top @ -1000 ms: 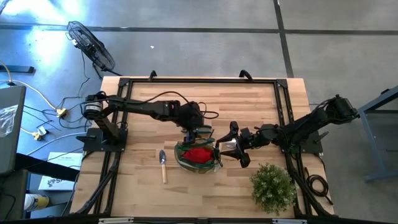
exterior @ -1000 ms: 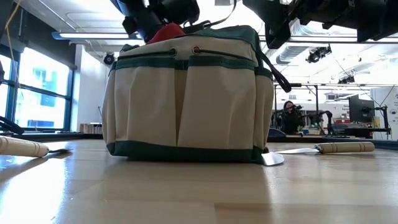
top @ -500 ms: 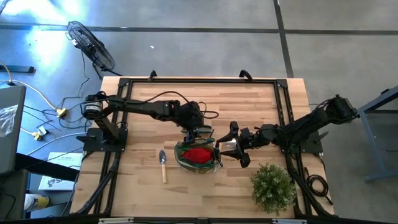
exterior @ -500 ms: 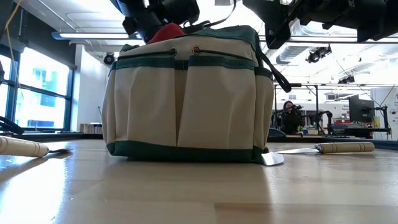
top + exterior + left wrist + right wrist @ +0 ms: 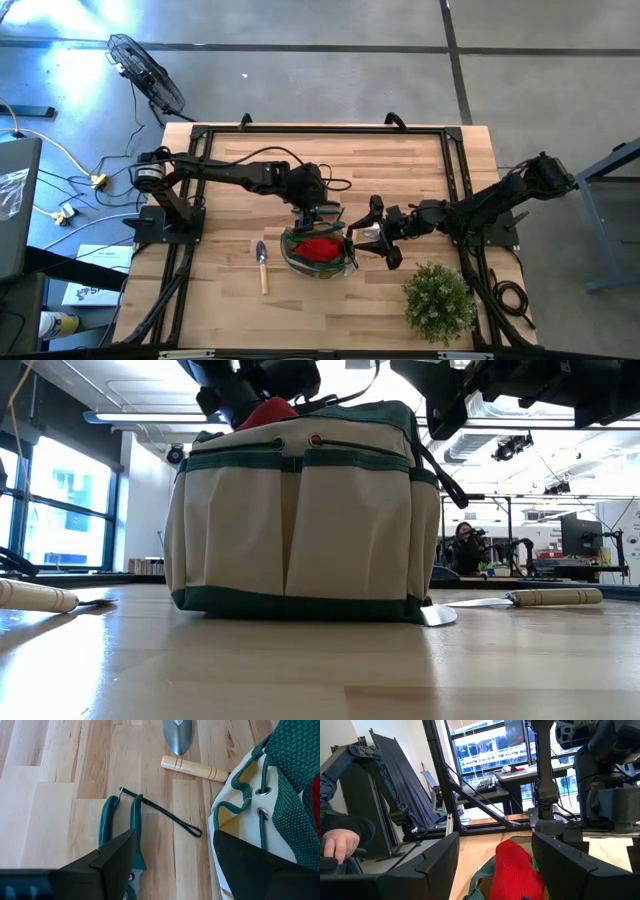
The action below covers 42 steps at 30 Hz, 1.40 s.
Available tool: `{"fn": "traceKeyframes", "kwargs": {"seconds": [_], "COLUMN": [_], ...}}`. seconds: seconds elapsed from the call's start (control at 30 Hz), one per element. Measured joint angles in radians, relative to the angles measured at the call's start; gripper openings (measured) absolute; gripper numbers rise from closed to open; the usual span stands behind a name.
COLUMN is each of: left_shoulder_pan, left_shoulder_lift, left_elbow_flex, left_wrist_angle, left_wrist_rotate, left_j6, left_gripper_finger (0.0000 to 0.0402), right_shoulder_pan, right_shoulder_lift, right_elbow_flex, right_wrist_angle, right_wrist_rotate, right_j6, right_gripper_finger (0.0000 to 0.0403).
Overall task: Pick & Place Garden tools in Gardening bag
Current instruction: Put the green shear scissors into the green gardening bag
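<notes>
**Bag part-loaded, loose tools still on the table**

Bag (image 5: 318, 250) sits centre-low in the high view, red glove piece (image 5: 318, 247) already inside and poking above the rim. In the low view the bag (image 5: 300, 510) fills the middle of the frame, red (image 5: 268, 410) just showing at its top.

Left gripper (image 5: 316, 211) hangs at the bag's upper edge in the high view. Its wrist view shows both fingers (image 5: 107, 865) spread wide, nothing between them. Below them on the table: green-handled shears (image 5: 120, 827) with a dark loop strap, lying just beside the bag wall (image 5: 250, 820). Upper middle of that frame, a trowel blade tip (image 5: 178, 735) and a wooden handle (image 5: 195, 768), also close to the bag.

Right gripper (image 5: 375, 234) is at the bag's right side in the high view. Its wrist view shows fingers (image 5: 440, 865) apart and empty, looking over the glove piece (image 5: 517, 870). A person's hand shows at the left edge of that frame, away from the table.

Still out, as far as I can see:
- trowel (image 5: 262, 262) left of the bag in the high view, untouched
- shears by the bag
- another trowel (image 5: 520, 598) at the right of the low view, lying flat on the table

Plant (image 5: 438, 298) at lower right, not part of the job.

My read: roughly one item in, at least three left. Left arm looks lined up for the shears; nothing gripped yet.
</notes>
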<state>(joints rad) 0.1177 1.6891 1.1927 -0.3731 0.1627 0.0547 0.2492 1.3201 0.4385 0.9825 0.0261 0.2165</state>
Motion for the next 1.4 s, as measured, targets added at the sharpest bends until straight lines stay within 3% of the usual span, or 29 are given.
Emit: {"fn": "traceKeyframes", "kwargs": {"seconds": [0.33, 0.93, 1.13, 1.4], "left_shoulder_pan": [0.0, 0.0, 0.0, 0.0], "left_shoulder_lift": [0.03, 0.062, 0.062, 0.062], "left_elbow_flex": [-0.002, 0.133, 0.135, 0.138], "left_wrist_angle": [-0.031, -0.126, -0.14, -0.162], "left_wrist_rotate": [-0.023, -0.017, 0.001, 0.003], "left_j6": [0.008, 0.027, 0.007, -0.037], "left_gripper_finger": [0.026, 0.026, 0.026, 0.026], "right_shoulder_pan": [0.0, 0.005, 0.013, 0.011], "right_shoulder_lift": [0.0, 0.0, -0.049, -0.13], "right_elbow_flex": [0.0, 0.001, 0.001, 0.001], "right_wrist_angle": [-0.012, -0.036, -0.077, -0.21], "right_wrist_rotate": [0.0, -0.014, -0.081, 0.034], "right_j6": [0.019, 0.021, -0.045, -0.226], "right_gripper_finger": [0.024, 0.024, 0.024, 0.024]}}
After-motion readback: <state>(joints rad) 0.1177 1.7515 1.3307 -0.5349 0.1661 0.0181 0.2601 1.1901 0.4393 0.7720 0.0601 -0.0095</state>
